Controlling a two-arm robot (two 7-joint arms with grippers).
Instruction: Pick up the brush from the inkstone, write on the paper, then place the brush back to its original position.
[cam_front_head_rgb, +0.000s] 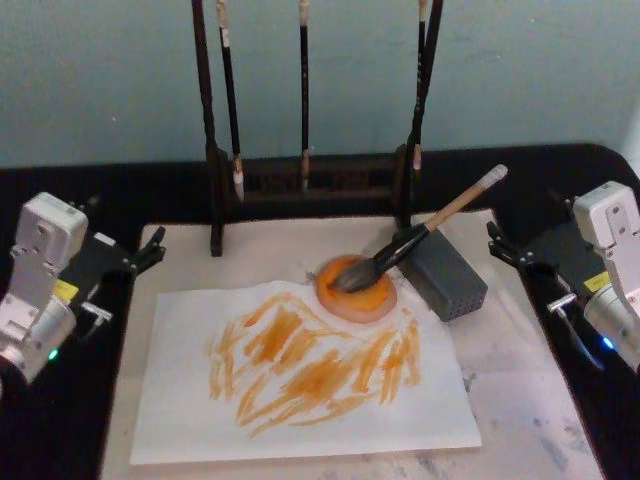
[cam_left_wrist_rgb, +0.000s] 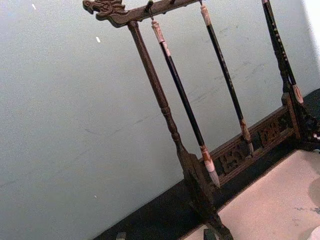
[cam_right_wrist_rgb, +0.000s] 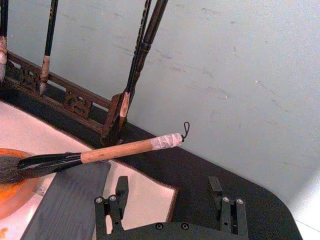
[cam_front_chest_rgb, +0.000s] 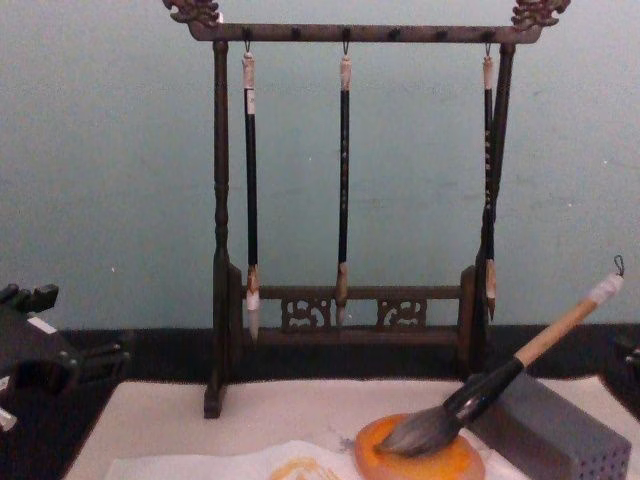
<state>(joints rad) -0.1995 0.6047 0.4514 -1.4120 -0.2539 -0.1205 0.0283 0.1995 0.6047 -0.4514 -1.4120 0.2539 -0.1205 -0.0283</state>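
Observation:
The brush (cam_front_head_rgb: 420, 235) lies slanted, its grey-black bristles resting on the round orange inkstone (cam_front_head_rgb: 357, 290) and its tan handle propped on a grey block (cam_front_head_rgb: 447, 275); the white-wrapped end points up and to the right. In the chest view the brush (cam_front_chest_rgb: 500, 385) and the inkstone (cam_front_chest_rgb: 420, 460) show the same. The white paper (cam_front_head_rgb: 300, 400) in front of the inkstone bears several orange strokes. My left gripper (cam_front_head_rgb: 150, 250) rests open at the mat's left edge. Right of the block, my right gripper (cam_front_head_rgb: 500, 245) is open and apart from the brush (cam_right_wrist_rgb: 115, 150), with nothing between its fingers (cam_right_wrist_rgb: 114, 205).
A dark wooden brush rack (cam_front_head_rgb: 300, 185) with thin hanging brushes stands behind the inkstone. A cream mat (cam_front_head_rgb: 520, 400) lies under the paper on a black table (cam_front_head_rgb: 60, 430). The rack (cam_left_wrist_rgb: 195, 175) also fills much of the left wrist view.

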